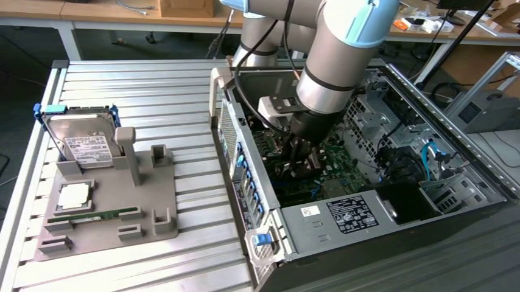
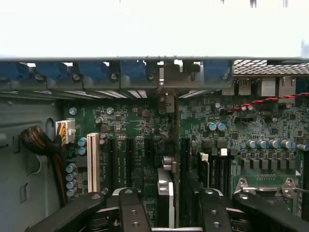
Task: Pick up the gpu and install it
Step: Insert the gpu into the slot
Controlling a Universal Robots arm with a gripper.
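Step in hand is judged as the tail end of the install: the gpu is seen edge-on in the wrist view, standing upright in a slot on the motherboard, with its bracket end up against the rear wall of the computer case. Whether it is pressed fully home cannot be told. The gripper is positioned straddling the card, with the jaws spread wide; the fingers are seen on either side of the card edge with a gap to it, so nothing is judged to be held. In the exterior view the gripper is seen reached down deep inside the open case, right above the board, with the arm angled in from above. The pickup part is judged done: on the gray holder tray on the counter, well apart from the case, the hard drive and the green memory stick are seen in their places, and no long card is seen with them. Whatever move is made from here calls for the fingers to be kept clear of the card's edge and of the neighbouring empty slots, and for travel to be kept straight along the card's plane, so that the card is not dragged or tilted out of its slot. Tight clearance to the case wall and to the cables inside is judged to be the main risk.
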